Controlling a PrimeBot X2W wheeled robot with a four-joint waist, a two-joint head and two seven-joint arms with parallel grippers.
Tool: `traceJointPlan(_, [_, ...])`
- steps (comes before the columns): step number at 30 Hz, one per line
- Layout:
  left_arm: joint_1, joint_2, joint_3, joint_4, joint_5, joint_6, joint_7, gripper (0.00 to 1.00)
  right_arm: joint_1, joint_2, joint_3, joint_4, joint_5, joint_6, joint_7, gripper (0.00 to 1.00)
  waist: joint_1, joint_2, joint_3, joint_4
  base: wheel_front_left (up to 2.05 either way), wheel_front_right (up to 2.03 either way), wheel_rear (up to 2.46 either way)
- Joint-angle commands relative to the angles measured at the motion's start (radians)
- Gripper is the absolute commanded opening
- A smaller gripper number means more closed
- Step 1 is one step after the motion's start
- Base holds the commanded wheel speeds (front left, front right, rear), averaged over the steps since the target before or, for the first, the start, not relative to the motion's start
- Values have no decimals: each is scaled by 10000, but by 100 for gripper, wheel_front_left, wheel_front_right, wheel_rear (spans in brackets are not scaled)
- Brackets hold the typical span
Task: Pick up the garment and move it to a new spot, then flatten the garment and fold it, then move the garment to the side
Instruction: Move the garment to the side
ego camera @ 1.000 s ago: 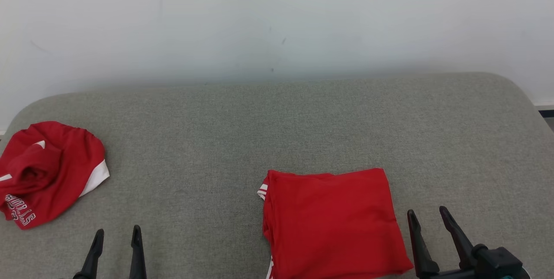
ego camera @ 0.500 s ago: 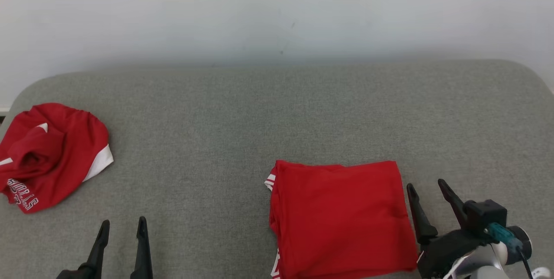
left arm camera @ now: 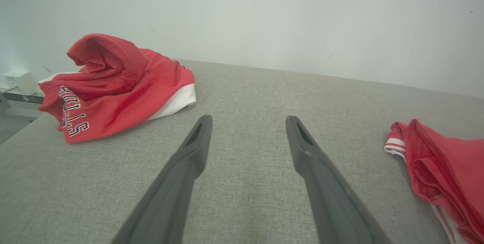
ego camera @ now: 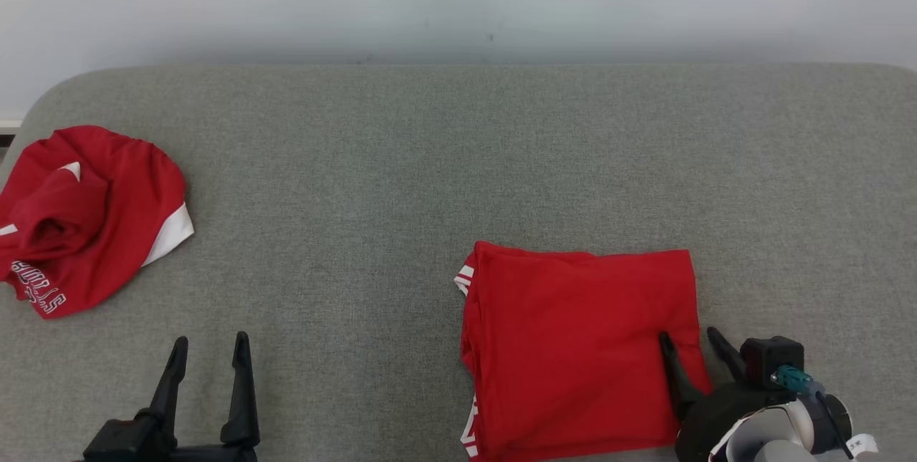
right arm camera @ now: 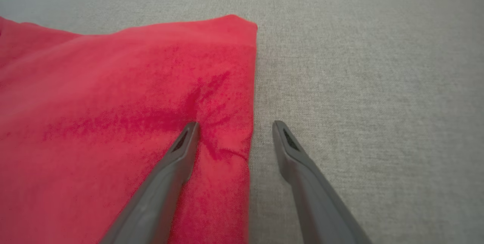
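Note:
A folded red garment with white stripes at its left edge lies flat on the grey padded surface, right of the middle and near the front. My right gripper is open and straddles its right edge. In the right wrist view, one of its fingers rests on the red cloth while the other stands over bare surface; nothing is gripped. My left gripper is open at the lower left over bare surface, well apart from the garment.
A crumpled red garment with white trim and lettering lies at the far left edge, also seen ahead and left of the left gripper as a heap. A pale wall backs the surface. A small white box sits beyond the left edge.
The head camera has tilted down and shifted. My right gripper has moved left from beside the folded garment, so that one finger now lies on its right edge. Both grippers stay open.

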State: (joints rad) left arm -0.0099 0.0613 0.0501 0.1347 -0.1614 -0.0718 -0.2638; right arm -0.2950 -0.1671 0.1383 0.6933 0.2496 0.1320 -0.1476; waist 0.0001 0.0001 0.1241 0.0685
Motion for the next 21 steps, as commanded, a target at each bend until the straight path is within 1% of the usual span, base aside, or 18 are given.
traceJointPlan(1, [-119, -10, 34, 49, 24, -61, -7, 100, -107, 120, 111, 239, 60, -30, -83, 100, -1, -1, 128, 1, 0, 0, 0])
traceJointPlan(5, [-253, -31, 60, 119, 19, -75, -7, 100, -186, 368, 514, 873, 421, -27, -102, 100, -1, -1, 215, -27, 0, 0, 0])
traceJointPlan(6, [-266, -36, 65, 134, 17, -83, -5, 100, -181, 405, 612, 997, 514, -24, -98, 37, -1, -1, 231, -40, 0, 0, 0])
traceJointPlan(7, [-276, -40, 72, 146, 10, -87, -7, 100, -190, 426, 697, 1105, 626, -10, -108, 0, -1, -1, 245, -53, 0, 0, 0])
traceJointPlan(11, [-362, -60, 95, 176, -35, -107, -5, 100, -463, 257, 997, 1304, 945, -19, -246, 0, -1, -1, 329, -117, 0, 0, 0])
traceJointPlan(16, [-602, -73, 51, 59, -74, -127, -5, 100, -1491, -122, 1300, 1192, 1213, -32, -324, 0, -1, -1, 683, -180, 0, 0, 0])
traceJointPlan(21, [-1134, -94, -182, -160, -109, -188, -5, 100, -2699, -859, 1647, 917, 1452, -32, -153, 0, -1, -1, 1536, -177, 0, 0, 0])
